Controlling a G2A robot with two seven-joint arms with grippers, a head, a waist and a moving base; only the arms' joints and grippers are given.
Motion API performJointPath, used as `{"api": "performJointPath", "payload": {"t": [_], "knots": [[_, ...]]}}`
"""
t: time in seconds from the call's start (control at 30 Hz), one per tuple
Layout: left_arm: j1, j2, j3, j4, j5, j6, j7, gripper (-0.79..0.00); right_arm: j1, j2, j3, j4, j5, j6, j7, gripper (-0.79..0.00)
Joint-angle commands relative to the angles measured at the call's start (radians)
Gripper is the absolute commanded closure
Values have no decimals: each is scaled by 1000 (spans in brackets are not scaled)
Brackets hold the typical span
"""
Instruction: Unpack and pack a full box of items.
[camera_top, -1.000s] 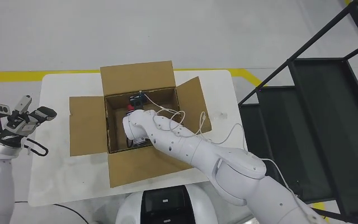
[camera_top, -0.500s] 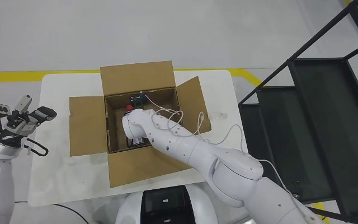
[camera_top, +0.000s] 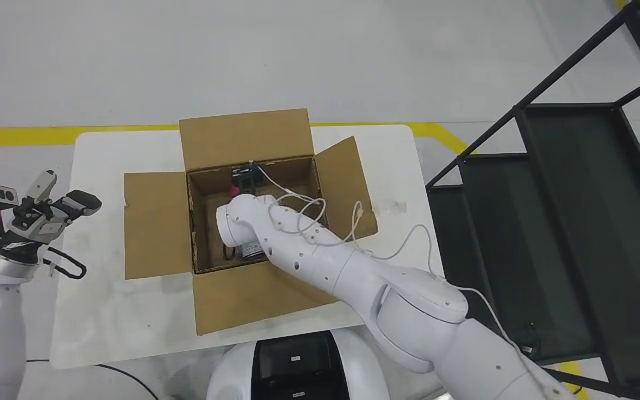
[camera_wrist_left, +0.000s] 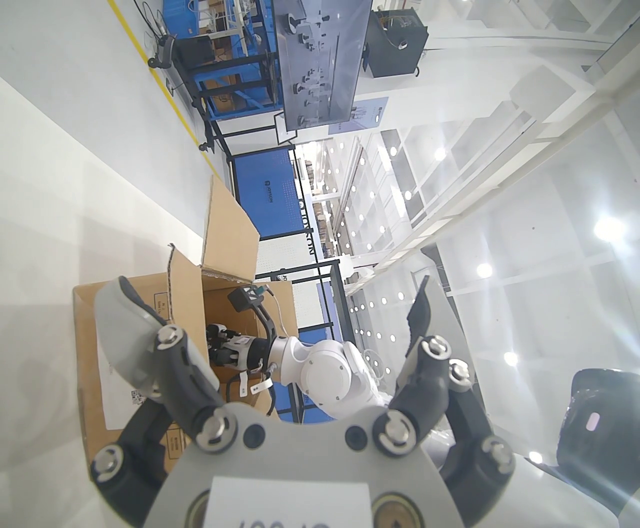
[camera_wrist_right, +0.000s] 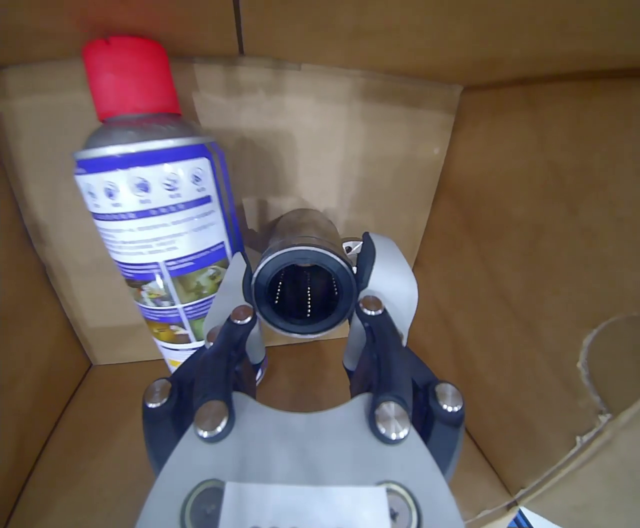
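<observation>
An open cardboard box (camera_top: 245, 135) stands in the middle of the white table (camera_top: 110, 320), flaps spread outward. My right arm (camera_top: 300, 240) reaches down into it. Inside, my right gripper (camera_wrist_right: 304, 272) is shut on a metal cylinder (camera_wrist_right: 305, 300) with a black rim and hollow core, still on the box floor. Right beside it lies a blue-labelled spray can (camera_wrist_right: 155, 220) with a red cap, close to one finger. The brown box walls (camera_wrist_right: 525, 225) surround both. My left gripper (camera_top: 50, 215) hovers open at the table's left edge, nothing between its fingers (camera_wrist_left: 125, 310).
A black metal staircase (camera_top: 540, 200) rises just right of the table. A yellow floor line (camera_top: 80, 132) runs behind the table. A white cable (camera_top: 330, 215) loops along the right arm. Bare tabletop lies left of the box.
The right arm has shifted slightly over the far part of the box, and the can's red cap still shows partly beside it in the top view. The left arm has not moved.
</observation>
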Motion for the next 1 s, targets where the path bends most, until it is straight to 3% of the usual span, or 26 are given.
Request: {"api": "performJointPath", "payload": {"t": [0.0,0.17,0.4,0.67,0.97], "knots": [[0,0,0,0,0,0,0,-785,-8,4,5,-25,-20,8,-7,0],[0,0,0,0,0,0,0,-785,-55,32,49,-154,-67,28,-26,0],[0,0,0,0,0,0,0,-785,-200,117,164,-410,-225,7,-6,0],[0,0,0,0,0,0,0,-785,-465,214,373,-831,-507,-151,152,0],[0,0,0,0,0,0,0,-785,-686,252,491,-1270,-695,-346,326,0]]}}
